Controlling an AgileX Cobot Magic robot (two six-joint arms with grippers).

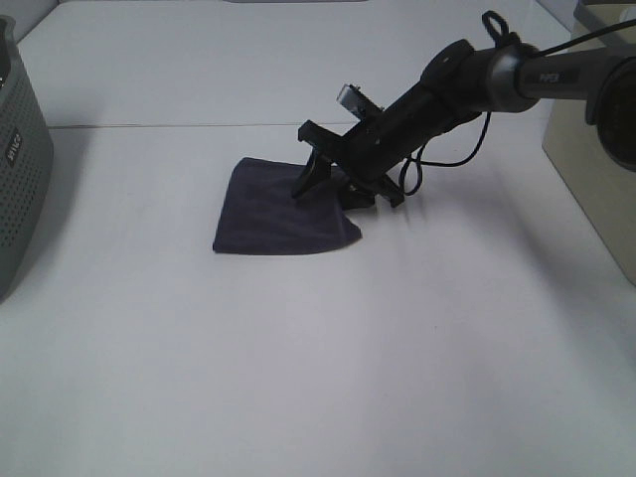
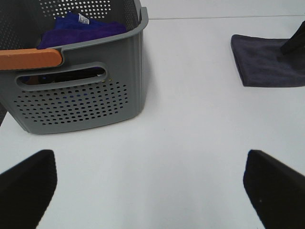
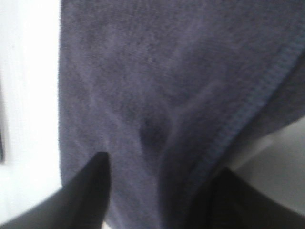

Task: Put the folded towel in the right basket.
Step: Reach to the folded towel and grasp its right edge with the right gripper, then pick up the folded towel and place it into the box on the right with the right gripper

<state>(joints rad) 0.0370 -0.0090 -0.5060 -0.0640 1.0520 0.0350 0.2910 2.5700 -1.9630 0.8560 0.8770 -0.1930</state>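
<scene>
The folded towel (image 1: 273, 214) is dark purple-grey and lies flat on the white table. It also shows in the left wrist view (image 2: 267, 59) and fills the right wrist view (image 3: 162, 86). My right gripper (image 1: 320, 184) reaches in from the upper right and is down on the towel's right edge. In the right wrist view the two fingers (image 3: 88, 193) stand close on bunched, wrinkled cloth. The right basket (image 1: 596, 169) is beige, at the right edge. My left gripper (image 2: 150, 191) is open and empty, far left of the towel.
A grey perforated basket (image 1: 20, 169) stands at the left edge. The left wrist view shows its wall (image 2: 81, 102), its orange handle (image 2: 28, 58) and blue-purple cloth (image 2: 81, 26) inside. A black cable (image 1: 437, 149) hangs under the right arm.
</scene>
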